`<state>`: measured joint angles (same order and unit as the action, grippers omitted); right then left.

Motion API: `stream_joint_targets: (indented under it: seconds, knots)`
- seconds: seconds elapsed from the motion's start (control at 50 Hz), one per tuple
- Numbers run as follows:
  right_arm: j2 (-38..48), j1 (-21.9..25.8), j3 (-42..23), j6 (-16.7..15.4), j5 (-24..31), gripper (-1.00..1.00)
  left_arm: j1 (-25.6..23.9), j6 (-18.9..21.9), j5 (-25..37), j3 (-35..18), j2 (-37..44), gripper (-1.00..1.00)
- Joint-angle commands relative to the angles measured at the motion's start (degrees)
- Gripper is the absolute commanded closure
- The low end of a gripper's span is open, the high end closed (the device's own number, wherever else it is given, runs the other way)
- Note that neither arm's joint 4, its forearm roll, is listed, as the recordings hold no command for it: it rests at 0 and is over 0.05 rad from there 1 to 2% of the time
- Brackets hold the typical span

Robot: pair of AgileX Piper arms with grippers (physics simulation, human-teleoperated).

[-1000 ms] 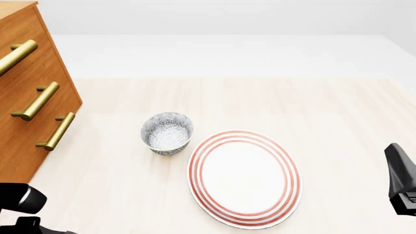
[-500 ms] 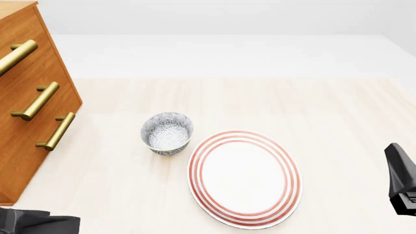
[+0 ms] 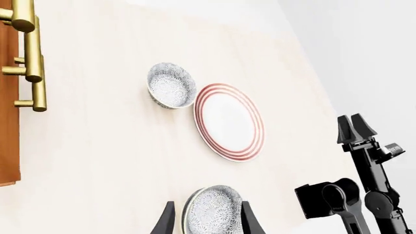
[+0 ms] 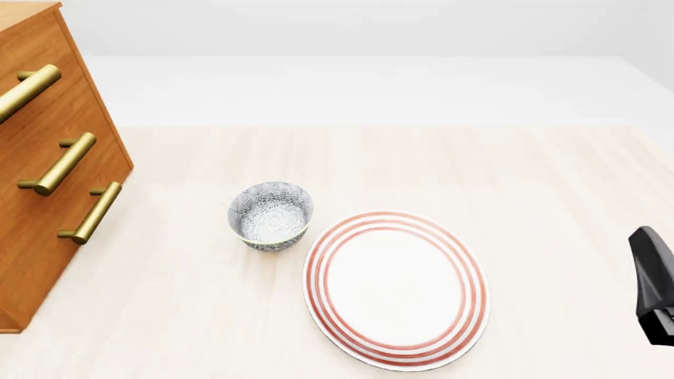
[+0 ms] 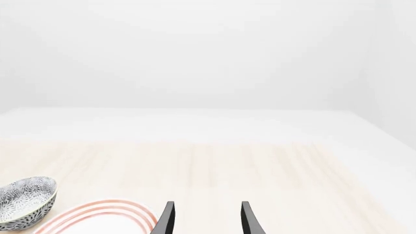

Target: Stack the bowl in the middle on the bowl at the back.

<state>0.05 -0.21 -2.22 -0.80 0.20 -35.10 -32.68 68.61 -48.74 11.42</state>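
Observation:
The bowl at the back (image 4: 271,215), small with a grey-and-white floral pattern, stands upright just behind and left of the plate; it also shows in the left wrist view (image 3: 171,86). The bowl in the middle (image 3: 213,210), alike in pattern, appears only in the left wrist view. There it lies framed between the spread fingers of my left gripper (image 3: 208,222), which is open. Whether the fingers touch it I cannot tell. My right gripper (image 5: 206,219) is open and empty, low at the table's right side (image 4: 653,296), away from both bowls.
A large white plate with red rings (image 4: 397,288) lies on the pale wooden table (image 4: 526,181), right of the back bowl. A wooden drawer cabinet with brass handles (image 4: 53,166) stands along the left edge. The left wrist view also shows the right arm (image 3: 364,190).
My left arm has slid down and out of the front view's lower left corner. The right arm rose very slightly. The back bowl and plate have not moved.

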Motion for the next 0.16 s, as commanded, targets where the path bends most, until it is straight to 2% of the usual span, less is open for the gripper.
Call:
stream_joint_targets:
  seconds: [0.02, 0.16]
  knots:
    - [-0.03, 0.91, -5.29, 2.21, 4.00, -1.00, 9.08, 2.21, 1.29, -4.65, -4.85, -1.00]
    - [-0.03, 0.72, -8.99, 2.83, 6.81, -1.00, 13.27, 2.74, 1.29, -5.31, -6.49, -1.00]
